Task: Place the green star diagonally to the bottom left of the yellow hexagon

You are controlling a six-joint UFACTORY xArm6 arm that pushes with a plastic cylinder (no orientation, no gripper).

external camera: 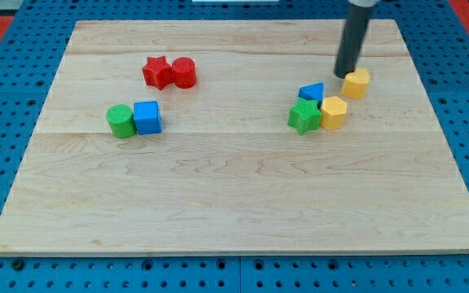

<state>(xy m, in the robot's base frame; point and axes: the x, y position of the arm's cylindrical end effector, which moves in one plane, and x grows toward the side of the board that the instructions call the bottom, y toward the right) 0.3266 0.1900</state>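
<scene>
Green star (pixel 304 115) sits right of centre on the pale wooden board (pixel 234 203), touching the yellow hexagon (pixel 334 112) at its right, blue triangle (pixel 311 93) just behind. My tip (pixel 346 75), a fingerless upright dark rod gripping nothing, stands upper right, just left of another yellow block (pixel 357 82).

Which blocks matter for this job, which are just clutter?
Job: green star; yellow hexagon touching its right side; my tip, behind both.
Clutter: yellow block, blue block, red star, red cylinder, green cylinder, blue cube.
</scene>
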